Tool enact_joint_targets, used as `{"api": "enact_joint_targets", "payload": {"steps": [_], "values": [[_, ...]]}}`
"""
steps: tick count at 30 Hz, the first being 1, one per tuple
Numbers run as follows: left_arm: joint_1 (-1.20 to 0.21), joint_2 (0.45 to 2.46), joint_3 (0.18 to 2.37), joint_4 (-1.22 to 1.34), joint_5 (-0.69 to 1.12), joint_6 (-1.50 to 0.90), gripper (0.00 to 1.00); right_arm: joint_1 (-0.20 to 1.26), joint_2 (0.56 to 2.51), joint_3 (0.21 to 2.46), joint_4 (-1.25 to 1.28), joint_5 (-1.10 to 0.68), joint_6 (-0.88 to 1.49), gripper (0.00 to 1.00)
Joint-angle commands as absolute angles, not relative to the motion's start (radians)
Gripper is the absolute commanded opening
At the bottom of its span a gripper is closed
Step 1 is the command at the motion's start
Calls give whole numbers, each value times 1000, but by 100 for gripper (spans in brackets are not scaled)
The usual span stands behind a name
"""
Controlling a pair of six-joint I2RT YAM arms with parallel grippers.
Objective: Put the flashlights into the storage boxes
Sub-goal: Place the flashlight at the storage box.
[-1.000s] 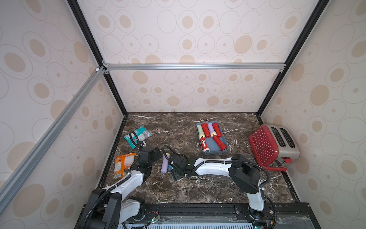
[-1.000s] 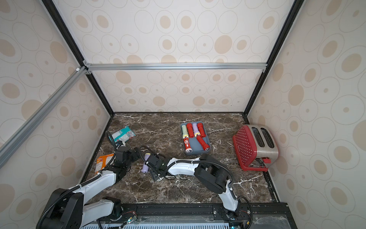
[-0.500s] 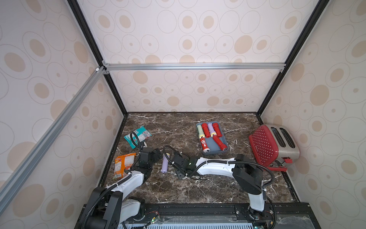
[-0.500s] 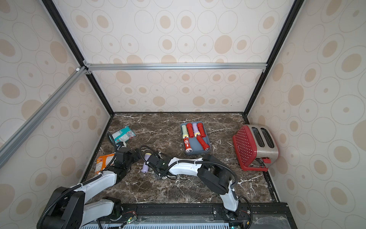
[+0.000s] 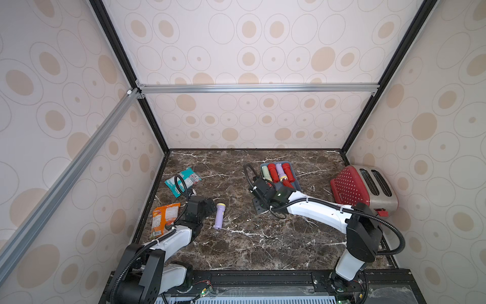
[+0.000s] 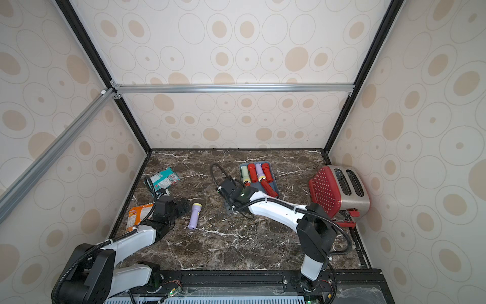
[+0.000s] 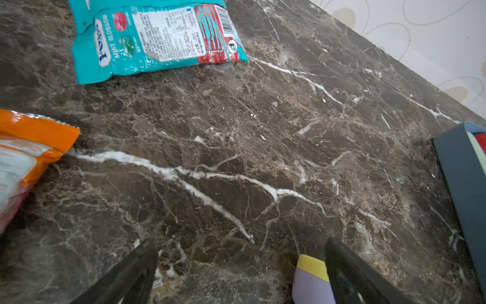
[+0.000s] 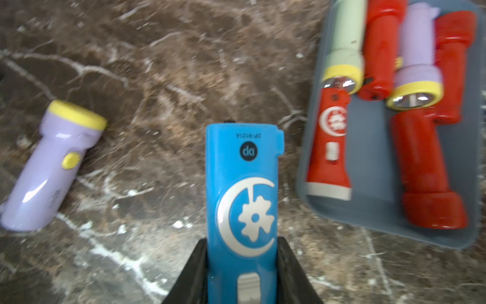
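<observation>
Dark marble table [image 5: 236, 244] inside dotted walls: one flashlight gripped, one loose, the rest in the tray.
The right hand [image 8: 242, 240] was clamped on the blue flashlight [image 8: 242, 184], just outside the slate-blue tray [image 8: 373, 158] and well apart from the loose lilac flashlight [image 5: 219, 215]. The tray held a pale green flashlight [image 8: 344, 39], a second lilac flashlight [image 8: 418, 52] and red flashlights [image 8: 331, 147], packed close together. The left hand [image 7: 240, 244] stood wide open and empty, low over the table, with the loose lilac flashlight just beside one finger. A teal snack packet [image 5: 184, 181] and an orange snack packet [image 5: 164, 218] lay near the left wall. The red dotted toaster [image 5: 363, 188] sat at the right.
</observation>
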State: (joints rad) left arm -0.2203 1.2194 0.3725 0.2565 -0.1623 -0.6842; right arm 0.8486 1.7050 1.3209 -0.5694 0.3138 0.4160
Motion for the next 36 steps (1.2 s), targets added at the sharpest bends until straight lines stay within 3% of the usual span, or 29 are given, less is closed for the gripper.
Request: {"api": "enact_joint_targets", "payload": {"steps": [1,16,36], "values": [[-213,1220,411,263,-173,-670,99,750,1669,1331,-628,295,333,31],[-213,1227,412,263,-170,-666,99,501,1758,1350,-617,152,258,32],[-213,1231,417,259,-173,-661,99,429,1929,1451,-647,124,184,33]]}}
